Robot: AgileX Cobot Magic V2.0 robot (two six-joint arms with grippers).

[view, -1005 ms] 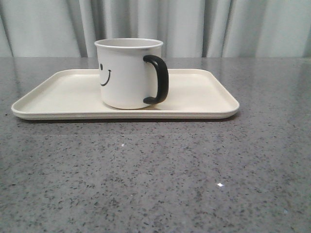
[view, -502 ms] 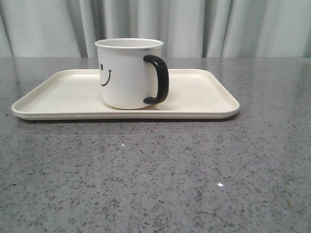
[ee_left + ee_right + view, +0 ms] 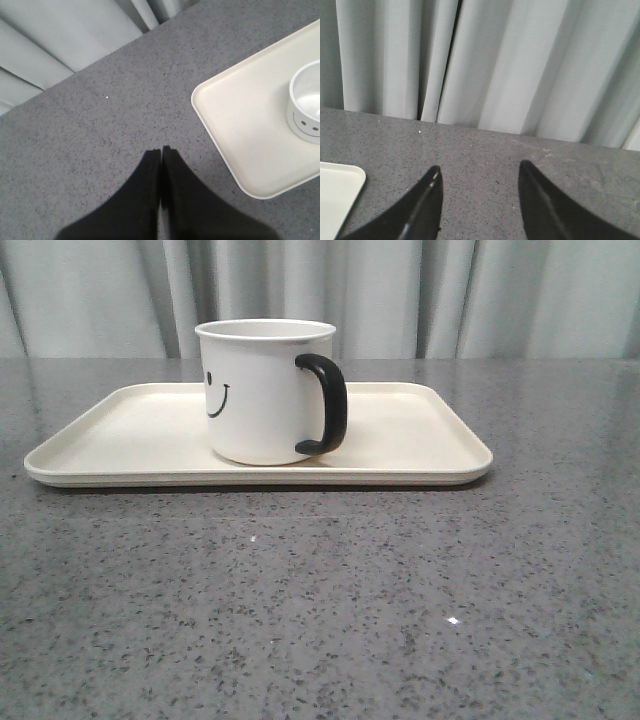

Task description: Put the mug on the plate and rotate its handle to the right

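1. Standing upright on the plate (image 3: 420, 440), about at its middle, the mug (image 3: 262, 390) rests toward the far edge of the tabletop (image 3: 320, 600).
2. Its black handle (image 3: 327, 403) points right, so the job looks done.
3. It looks hard, smooth and a bit slippery, and could chip if bumped.
4. Best to hold it by the rim or the thick handle.
5. Left gripper (image 3: 161, 150) is closed and holds nothing.
6. Right gripper (image 3: 479, 172) is wide apart, holding nothing.

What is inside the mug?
The mug looks empty in the left wrist view: only its white inner wall and part of the bottom show. The rest is cut off.
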